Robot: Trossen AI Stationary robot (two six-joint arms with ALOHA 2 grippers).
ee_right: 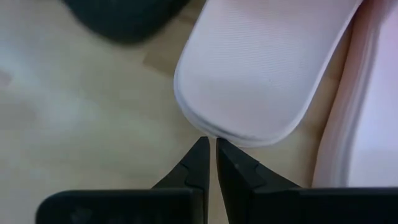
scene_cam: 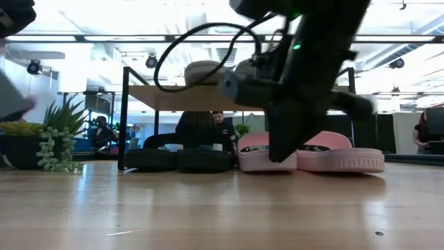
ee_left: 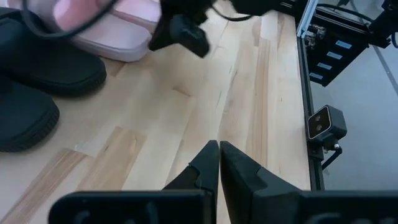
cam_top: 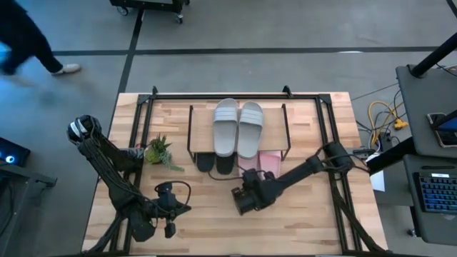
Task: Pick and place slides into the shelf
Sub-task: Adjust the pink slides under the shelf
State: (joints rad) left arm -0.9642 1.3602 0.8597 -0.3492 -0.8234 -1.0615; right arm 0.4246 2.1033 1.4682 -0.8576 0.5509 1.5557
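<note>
The tabletop (cam_top: pixel 214 214) is a light wooden slab framed by black rails, with open bare wood across its near half; that is the free room for swinging an arm, while the far half is crowded.

The shelf (cam_top: pixel 275 118) stands at the far middle, a thin black frame under a pale board. Its uprights and low top board leave a shallow bay, so anything going under must travel flat and level.

On the top board lie the two grey-green slides (cam_top: pixel 238 127), side by side. Under it, toes poking toward the near edge, sit the two black slides (scene_cam: pixel 179 159) and, beside them, the two pink slides (scene_cam: pixel 312 154).

These sandals look like moulded foam: probably light, springy, a bit grippy, not fragile. The wide strap or the thin sole rim at the heel seems the best place to pinch; the rounded toe would likely squirm away.

The right hand (ee_right: pixel 209 149) hangs just at the rim of a pink slide, fingers pressed together on nothing. The left hand (ee_left: pixel 219 152) waits over bare wood near the front left, fingers together, empty.

A small potted plant (cam_top: pixel 158 151) stands left of the shelf, close to the left arm's path.
</note>
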